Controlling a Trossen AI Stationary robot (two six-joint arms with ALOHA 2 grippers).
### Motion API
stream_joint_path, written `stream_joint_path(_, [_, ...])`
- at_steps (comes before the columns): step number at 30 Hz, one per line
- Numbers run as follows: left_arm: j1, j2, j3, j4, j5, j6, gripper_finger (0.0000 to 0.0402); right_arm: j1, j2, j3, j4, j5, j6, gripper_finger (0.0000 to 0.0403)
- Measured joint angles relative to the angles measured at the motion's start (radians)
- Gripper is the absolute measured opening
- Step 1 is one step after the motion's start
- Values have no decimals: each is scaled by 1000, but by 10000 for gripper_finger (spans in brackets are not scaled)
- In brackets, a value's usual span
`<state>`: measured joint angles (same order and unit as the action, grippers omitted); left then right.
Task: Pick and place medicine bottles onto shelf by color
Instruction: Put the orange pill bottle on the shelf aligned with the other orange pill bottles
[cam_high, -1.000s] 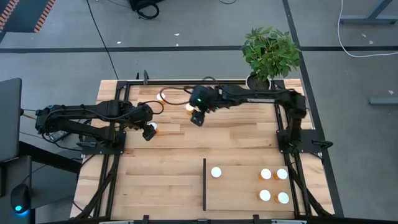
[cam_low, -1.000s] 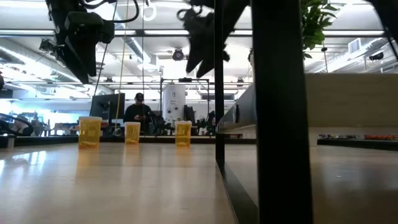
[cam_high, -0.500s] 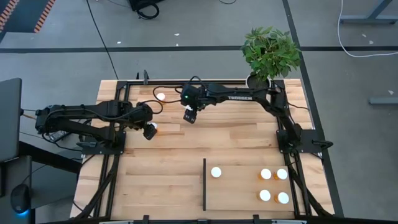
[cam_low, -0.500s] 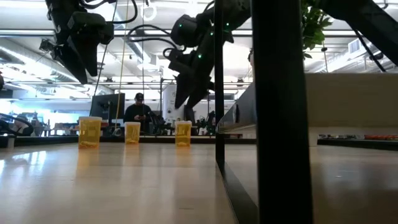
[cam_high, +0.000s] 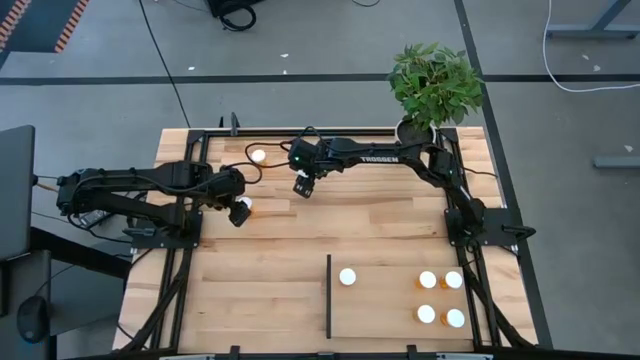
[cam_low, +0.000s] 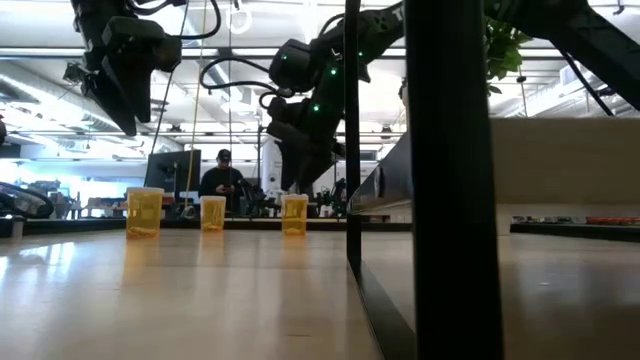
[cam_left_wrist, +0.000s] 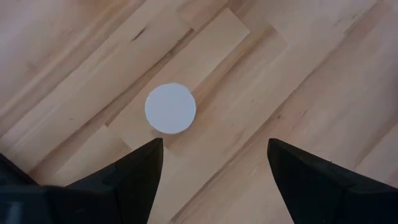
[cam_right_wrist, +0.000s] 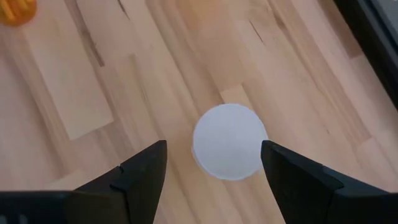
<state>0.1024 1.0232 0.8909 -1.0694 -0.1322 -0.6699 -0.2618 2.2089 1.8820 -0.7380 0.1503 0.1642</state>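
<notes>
Bottles sit in two groups in the high view: five white-capped small pill bottles, one of them at (cam_high: 347, 276), stand on the light-wood rectangular shelf panel (cam_high: 390, 300) at lower right, bounded on its left by the thin black strip (cam_high: 328, 295), while the rest remain on the plank desk (cam_high: 260, 260) near the top centre. The right gripper (cam_high: 303, 184), stretched across from the right side of the frame, hangs over one of these; in the right wrist view its two dark fingers (cam_right_wrist: 140, 180) are spread wide with the round white cap of an orange-bodied bottle (cam_right_wrist: 229, 149) lying between and just ahead of them, not touched. In the low view that bottle (cam_low: 294, 214) stands upright, its long axis vertical, with the gripper directly above it, so a straight drop looks like what the coming grasp calls for. The left gripper (cam_high: 239, 212), at middle left of the high view, hovers over another white-capped bottle (cam_left_wrist: 170, 108); its fingers (cam_left_wrist: 134, 177) are likewise spread, and the cap lies ahead of them, nearer the one finger than the other. A third bottle (cam_high: 258, 155) stands apart at upper centre, between the two arms. A leafy green plant in a white pot (cam_high: 432, 85) sits at the upper right corner of the desk.
</notes>
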Motion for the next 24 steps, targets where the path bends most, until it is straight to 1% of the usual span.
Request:
stream_joint_path(14, [0, 0, 0, -1, 3, 1, 293, -21, 0, 0, 29, 6, -11, 269])
stream_joint_path(24, [0, 0, 0, -1, 3, 1, 293, -22, 1, -47, 61, -10, 0, 269])
